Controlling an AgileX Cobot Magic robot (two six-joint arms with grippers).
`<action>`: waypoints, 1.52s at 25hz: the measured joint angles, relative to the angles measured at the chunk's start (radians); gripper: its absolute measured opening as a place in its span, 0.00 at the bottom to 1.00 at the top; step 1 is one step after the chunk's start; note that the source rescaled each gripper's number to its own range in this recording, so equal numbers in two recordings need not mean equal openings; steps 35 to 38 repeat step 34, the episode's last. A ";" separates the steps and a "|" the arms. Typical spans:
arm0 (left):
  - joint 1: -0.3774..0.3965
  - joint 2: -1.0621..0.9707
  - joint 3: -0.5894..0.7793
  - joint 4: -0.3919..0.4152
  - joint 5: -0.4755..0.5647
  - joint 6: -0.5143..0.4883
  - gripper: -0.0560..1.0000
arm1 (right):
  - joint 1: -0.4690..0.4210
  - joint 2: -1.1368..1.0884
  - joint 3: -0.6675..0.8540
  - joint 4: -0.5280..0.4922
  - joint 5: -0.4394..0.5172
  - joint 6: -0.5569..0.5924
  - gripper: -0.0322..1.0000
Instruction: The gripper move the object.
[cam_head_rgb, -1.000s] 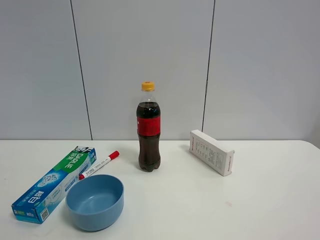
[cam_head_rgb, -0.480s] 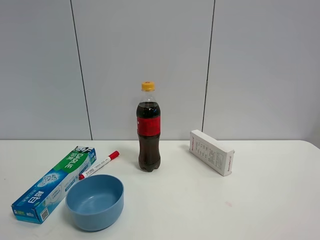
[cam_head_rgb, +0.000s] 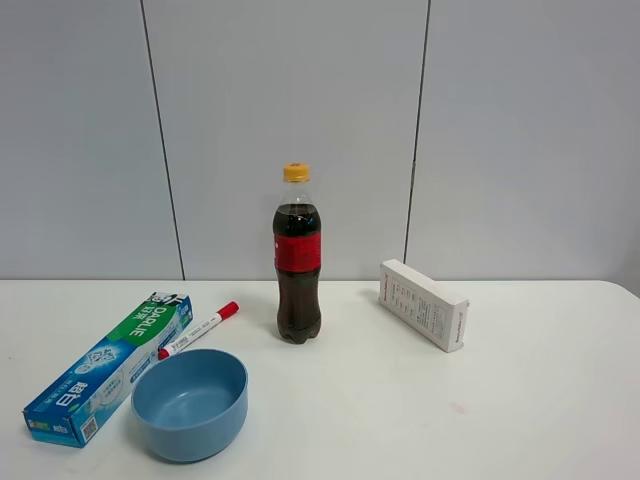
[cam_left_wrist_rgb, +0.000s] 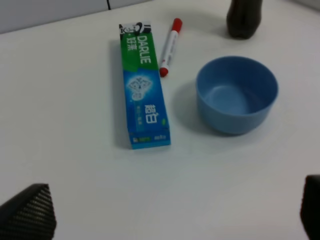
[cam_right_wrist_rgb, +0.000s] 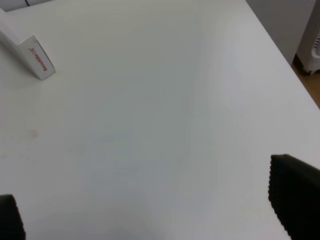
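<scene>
One long toothpaste box (cam_head_rgb: 110, 368) lies flat on a white table (cam_head_rgb: 400, 400), untouched by either gripper. Its top face is green at one end and blue along the rest, with white "DARLIE" lettering on the green part and white Chinese characters on the blue part; smaller print at the near end is too small to read. A marker (cam_head_rgb: 198, 330) with a red cap and white barrel lies just beside the green end of the toothpaste box, apart from it. A round blue bowl (cam_head_rgb: 190, 402) sits upright just beside the blue half of the toothpaste box, on the same side as the marker. Farther from the toothpaste box, past the marker, a cola bottle (cam_head_rgb: 297, 255) stands upright with a yellow cap and a red label whose writing cannot be read. Well apart from the toothpaste box, beyond the bottle, a shorter white box (cam_head_rgb: 423, 304) with small grey print rests on the table; red lettering on its end is too blurred to read. The left gripper (cam_left_wrist_rgb: 165, 215) hangs above the table near the toothpaste box, its two dark fingertips (cam_left_wrist_rgb: 30, 210) spread wide with nothing between them. The right gripper (cam_right_wrist_rgb: 150, 210) hangs over bare table, fingers likewise wide apart and empty.
</scene>
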 joint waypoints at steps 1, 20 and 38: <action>0.035 -0.001 0.000 0.000 0.000 0.000 0.99 | 0.000 0.000 0.000 0.000 0.000 0.000 1.00; 0.226 -0.001 0.000 -0.014 0.000 0.001 0.99 | 0.000 0.000 0.000 0.000 0.000 0.000 1.00; 0.226 -0.001 0.000 -0.014 0.000 0.001 0.99 | 0.000 0.000 0.000 0.000 0.000 0.000 1.00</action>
